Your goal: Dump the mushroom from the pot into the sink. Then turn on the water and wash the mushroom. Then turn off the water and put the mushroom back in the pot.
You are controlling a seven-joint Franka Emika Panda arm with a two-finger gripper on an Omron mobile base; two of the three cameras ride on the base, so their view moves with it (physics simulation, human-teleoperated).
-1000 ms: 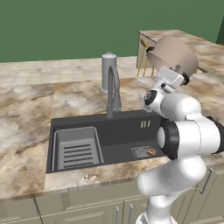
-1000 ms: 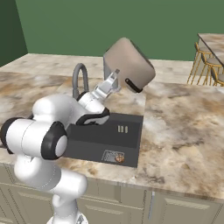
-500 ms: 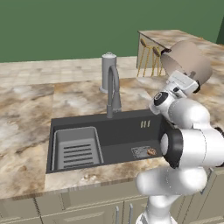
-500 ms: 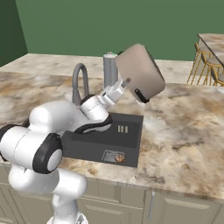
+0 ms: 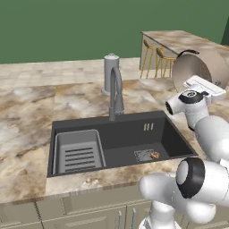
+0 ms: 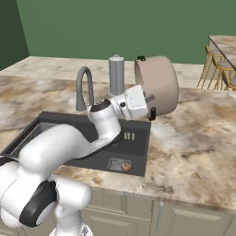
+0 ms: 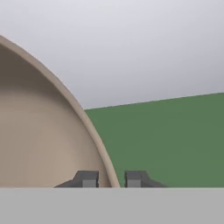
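Note:
The pot [image 5: 202, 68] hangs tipped on its side above the counter right of the sink [image 5: 174, 134], its mouth facing left. My gripper [image 6: 151, 110] is shut on the pot's [image 6: 157, 83] lower rim. In the hand view the pot's [image 7: 39, 131] rim runs between my two fingertips [image 7: 89, 178], with the tan inside to the left. The mushroom [image 5: 154, 155] lies on the sink floor beside the square drain grate [image 5: 143, 155]; from the right it is the mushroom [image 6: 127, 168] at the near edge of the sink [image 6: 138, 138]. No water runs from the faucet [image 5: 115, 91].
A grey ribbed tray insert [image 5: 79, 150] fills the sink's left part. A grey cylinder with a domed top [image 5: 111, 71] stands behind the faucet. Marble counter [image 6: 193, 147] stretches right of the sink. Bar stools [image 5: 156, 58] stand at the far island.
The pot has swung to the right, away from above the sink and over the counter, and has rolled so its mouth faces sideways. The mushroom lies still in the sink.

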